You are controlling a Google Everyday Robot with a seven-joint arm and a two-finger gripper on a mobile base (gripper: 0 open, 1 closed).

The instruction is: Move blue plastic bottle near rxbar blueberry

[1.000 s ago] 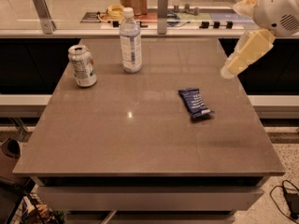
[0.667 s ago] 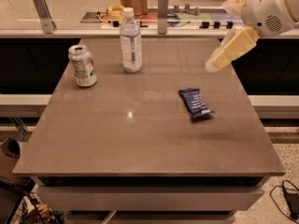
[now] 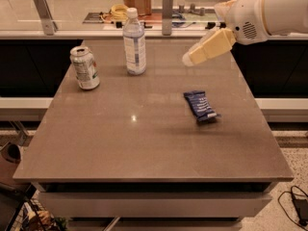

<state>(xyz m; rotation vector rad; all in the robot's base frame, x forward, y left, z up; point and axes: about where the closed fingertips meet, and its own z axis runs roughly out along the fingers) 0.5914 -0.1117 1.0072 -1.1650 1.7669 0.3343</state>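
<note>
The blue plastic bottle (image 3: 134, 43) stands upright at the back of the brown table (image 3: 120, 143), left of centre. It is clear with a white cap and a pale label. The rxbar blueberry (image 3: 201, 106), a flat dark blue wrapper, lies right of centre. My gripper (image 3: 188, 59) reaches in from the upper right on a white arm. It hovers above the table between the bottle and the bar, to the right of the bottle and apart from it. It holds nothing that I can see.
A dented silver-green can (image 3: 84, 68) stands at the back left of the table. Behind the table runs a counter (image 3: 72, 25) with posts, cables and a basket. Cables lie on the floor at the lower right (image 3: 298, 201).
My gripper and arm have moved left and slightly up, from the table's right edge toward the bottle. The bottle, can and bar have not moved.
</note>
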